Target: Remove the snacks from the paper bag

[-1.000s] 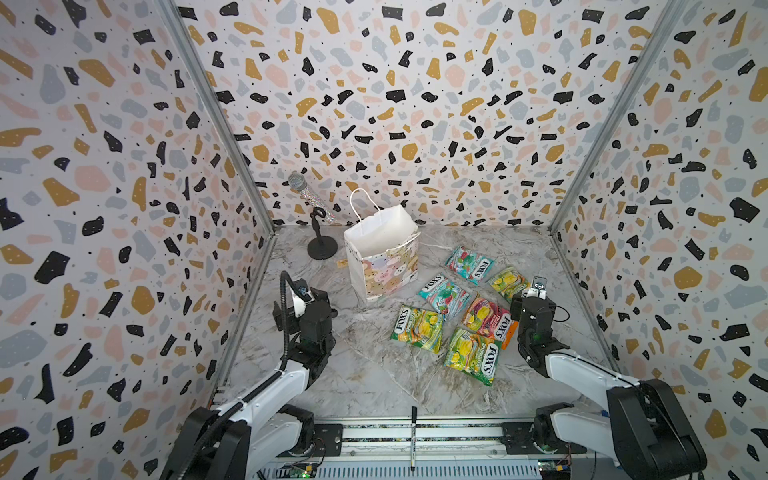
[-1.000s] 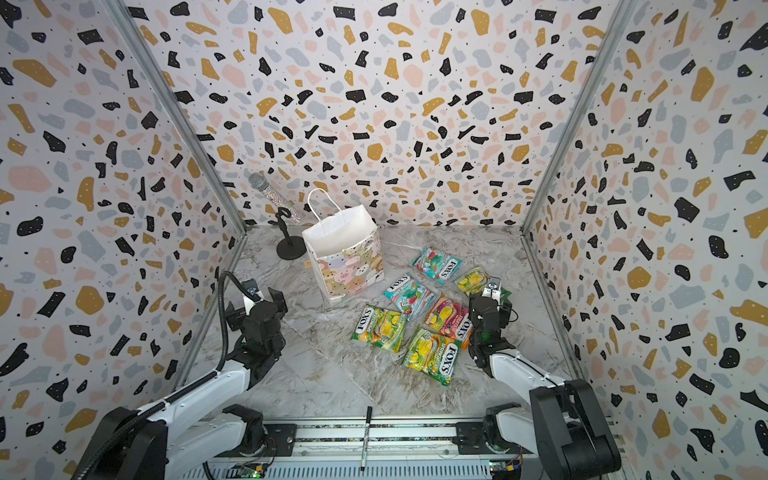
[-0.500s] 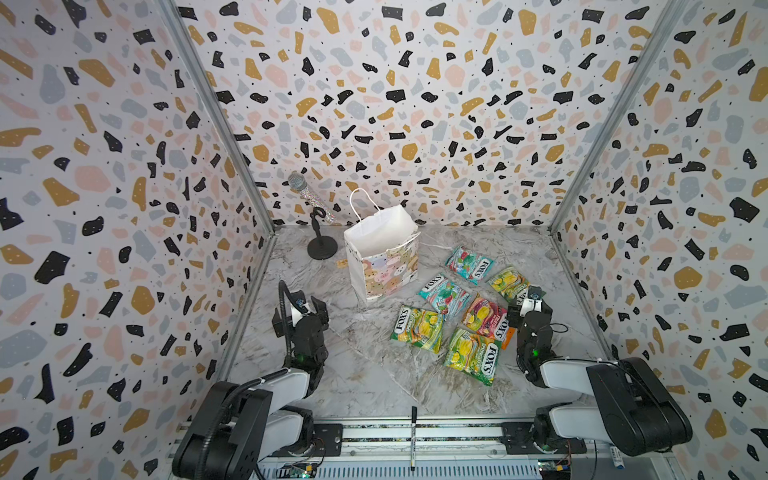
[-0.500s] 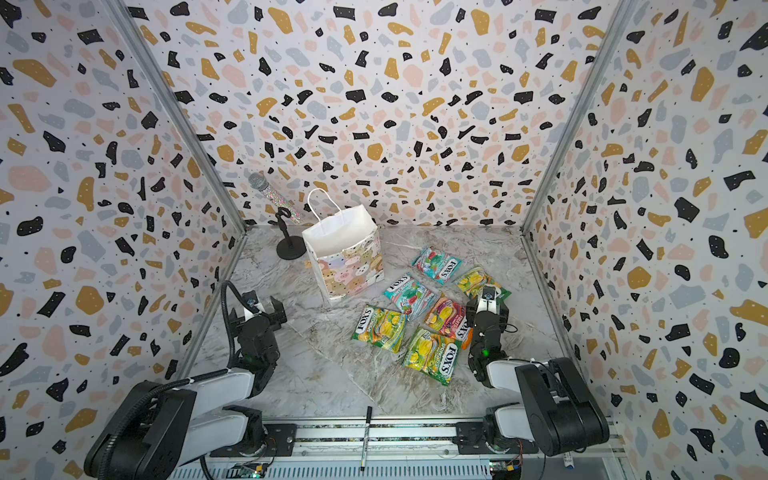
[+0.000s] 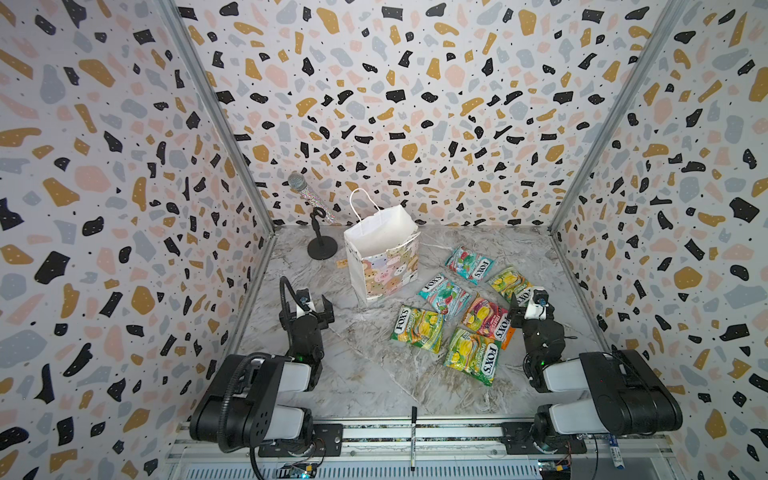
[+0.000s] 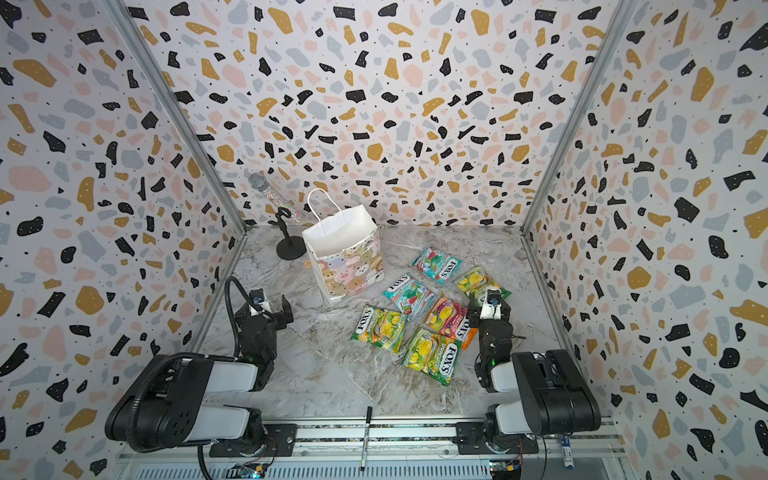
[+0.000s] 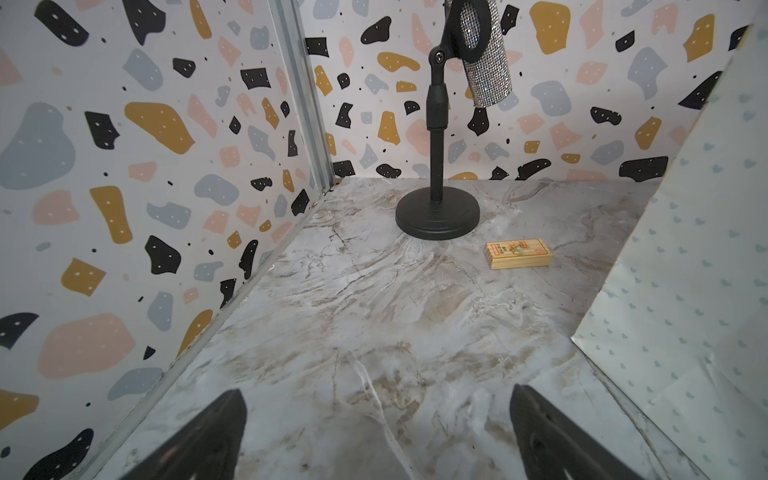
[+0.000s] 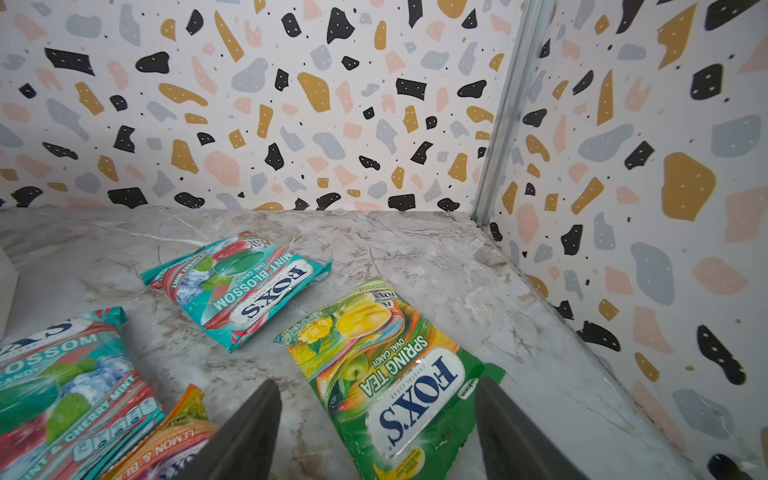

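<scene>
Now the bag [image 5: 382, 266] stands upright, mouth open, on the worktop [image 5: 365, 374] near a mic stand [image 5: 322, 249]. All six snacks [image 5: 442, 293] lie flat outside it, clustered on the right arm's side. The left fingers [image 7: 208, 436] are spread wide and empty, near the bag. The right fingers [image 8: 249, 428] are spread too, gripping nothing, with a green-yellow packet [image 8: 395, 374] showing between them in the wrist view.

Well ahead of the left gripper [image 7: 377, 392], a black microphone stand [image 7: 437, 216] stands upright on the marble tabletop [image 7: 332, 316], holding a glittery microphone [image 5: 311, 196] at a tilt. A small printed wooden block [image 7: 518, 253] lies flat just beside the stand's round base, on the side nearer the gripper. Far behind the gripper, a black marker [image 5: 414, 432] lies across the metal rail [image 5: 374, 434]. Terrazzo-patterned walls [image 5: 415, 104] enclose the tabletop.
</scene>
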